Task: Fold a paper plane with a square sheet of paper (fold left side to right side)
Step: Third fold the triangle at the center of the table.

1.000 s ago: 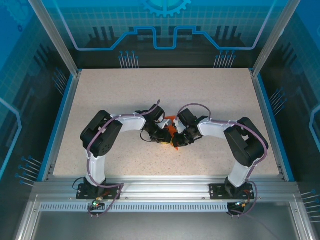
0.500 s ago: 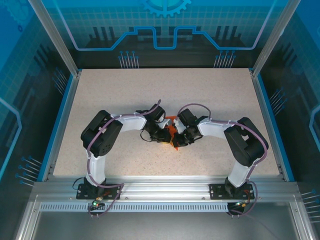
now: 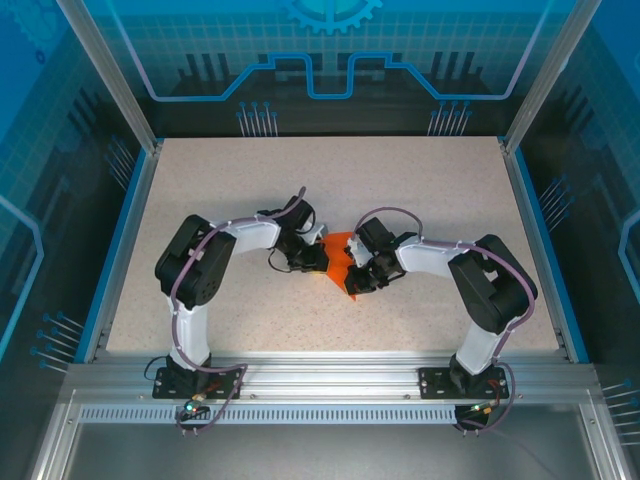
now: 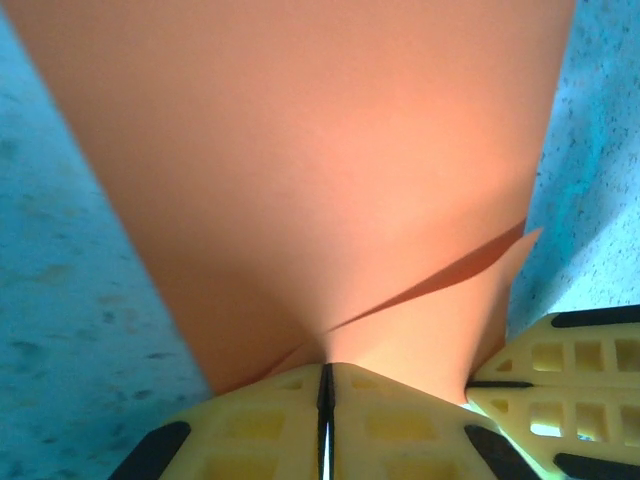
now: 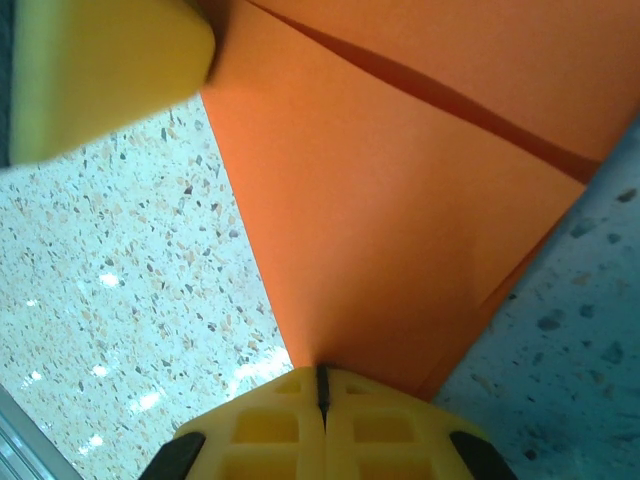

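Left end effector (image 4: 325,400): my fingers are pressed together and pinch one edge of the orange sheet of paper (image 4: 320,170).
Right end effector (image 5: 322,385): my fingers are closed tight on another edge of that sheet, just beside my left one.
Sheet of paper: gripped by both my end effectors, with one layer overlapping another along a slanted edge, over the middle of the worktop (image 3: 400,190).
Worktop: pale and speckled, spreading past the sheet on every side.

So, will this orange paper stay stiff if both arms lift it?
Probably floppy: the orange paper gapes in layers where the left end effector pinches it. Likely very light; its edges look thin. It might tear, since the right end effector pinches it too.
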